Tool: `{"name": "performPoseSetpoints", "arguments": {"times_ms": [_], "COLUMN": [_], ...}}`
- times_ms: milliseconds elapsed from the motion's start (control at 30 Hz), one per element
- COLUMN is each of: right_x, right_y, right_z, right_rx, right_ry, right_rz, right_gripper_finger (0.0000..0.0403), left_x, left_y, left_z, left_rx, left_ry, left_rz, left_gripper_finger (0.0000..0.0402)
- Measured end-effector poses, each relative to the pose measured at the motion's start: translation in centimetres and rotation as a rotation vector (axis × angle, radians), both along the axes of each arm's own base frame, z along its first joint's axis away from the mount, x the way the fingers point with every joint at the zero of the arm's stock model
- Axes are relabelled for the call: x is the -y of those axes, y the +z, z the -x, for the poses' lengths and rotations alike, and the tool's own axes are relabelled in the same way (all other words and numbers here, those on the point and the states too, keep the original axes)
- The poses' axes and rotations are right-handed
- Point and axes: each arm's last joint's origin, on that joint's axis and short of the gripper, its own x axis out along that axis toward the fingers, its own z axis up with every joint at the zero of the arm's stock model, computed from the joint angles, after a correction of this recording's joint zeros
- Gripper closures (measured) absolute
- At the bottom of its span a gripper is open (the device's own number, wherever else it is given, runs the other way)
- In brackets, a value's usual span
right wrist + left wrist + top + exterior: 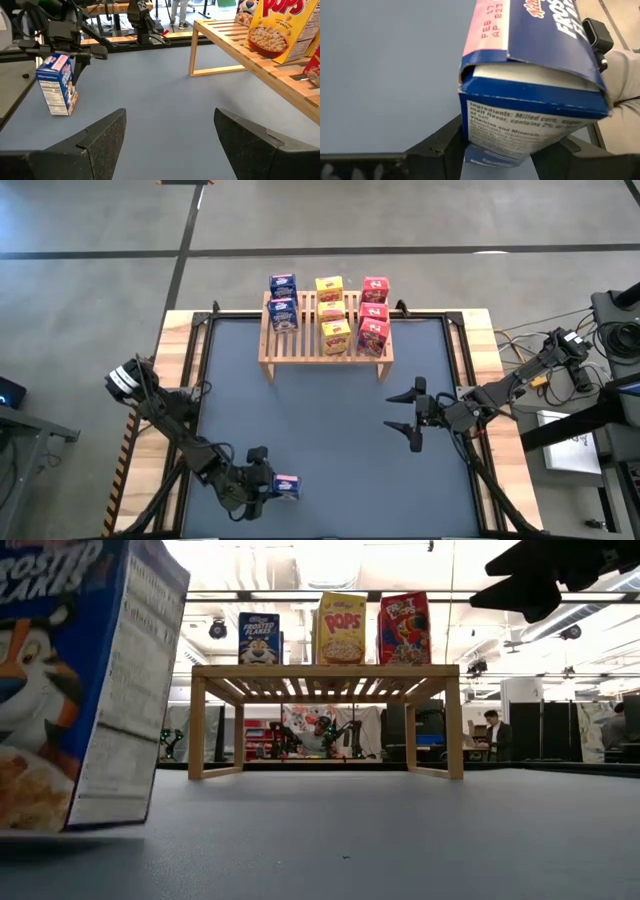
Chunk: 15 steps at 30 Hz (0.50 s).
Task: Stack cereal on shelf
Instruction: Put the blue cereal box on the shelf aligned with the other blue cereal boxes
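1. The left gripper holds the last blue Frosted Flakes box, tilted just above the mat's near edge, fingers closed on it.
2. The right gripper hovers wide open and empty mid-table, clear of the wooden shelf, where eight boxes already stand.

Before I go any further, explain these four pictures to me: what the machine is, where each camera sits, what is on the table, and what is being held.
This is a two-armed robot at a table. One camera looks straight down, one sits at table height, and one rides on each wrist. At the table's far edge stands a wooden shelf carrying eight small cereal boxes: two blue, three yellow, three red. The ninth, a blue box, is held just above the table near the front edge. The left end effector has its fingers on either side of that box. The right end effector hangs open above the table, holding nothing.
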Motion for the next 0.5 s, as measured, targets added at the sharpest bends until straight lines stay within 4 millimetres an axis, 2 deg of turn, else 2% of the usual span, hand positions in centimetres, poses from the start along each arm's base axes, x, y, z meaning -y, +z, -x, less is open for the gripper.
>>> {"name": "performPoseSetpoints", "arguments": {"times_ms": [200,500], "right_x": [0.0,0.0], "right_y": [-0.2,-0.2], "right_z": [0.0,0.0], "right_rx": [-0.005,-0.005], "right_ry": [0.002,0.002], "right_rz": [0.010,0.010], "right_gripper_finger": [0.0113,0.0113], "left_x": [-0.9,-5.6], "left_y": [1.4,5.4], "left_z": [-0.6,-2.5], "left_rx": [0.067,0.166], "left_ry": [-0.006,-0.036], "left_rz": [-0.073,-0.224], "left_gripper_finger": [0.0226,0.0224]}}
